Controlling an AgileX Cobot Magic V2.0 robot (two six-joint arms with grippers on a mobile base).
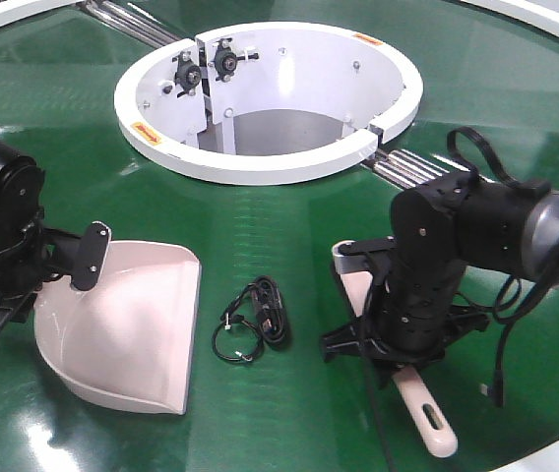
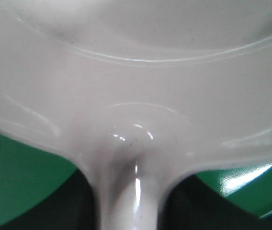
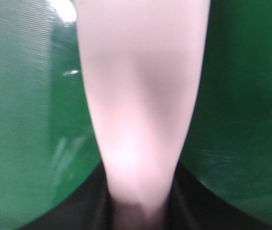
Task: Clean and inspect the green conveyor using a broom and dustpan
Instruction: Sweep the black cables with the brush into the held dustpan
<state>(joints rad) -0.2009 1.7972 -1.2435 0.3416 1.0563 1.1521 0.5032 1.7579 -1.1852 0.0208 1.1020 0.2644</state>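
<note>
Dustpan [image 1: 127, 329] first: my left pincer [image 1: 4, 295] is clenched on its handle. In the left wrist view the handle runs straight down between the dark fingers [image 2: 73, 211], which touch it on both sides, and the pan's glossy back fills most of what lies beyond. From the front camera I see the scoop lying flat on the table at my left, its wide mouth turned toward the centre. My arm hides the handle itself.

My right pincer [image 1: 398, 339] is likewise clamped, grasping the broom [image 1: 415, 391] along its narrow part. The right wrist view is blurred, but it shows the beige-pink body widening away from the dark fingers [image 3: 78, 211], with green on either side. In the front view the pincer sits low over the broom. The slotted handle end pokes out toward me, and the other end shows just past the wrist. The bristles are out of my sight.

Between the dustpan's mouth and the broom lies a small coil of black cable [image 1: 257, 320], touching neither. Everything rests on the green conveyor [image 1: 289, 221], my table here, whose glossy belt spreads across the whole view. Farther out sits the white ring [image 1: 260, 169], with steel rails [image 1: 403, 169] running out from beside it.
</note>
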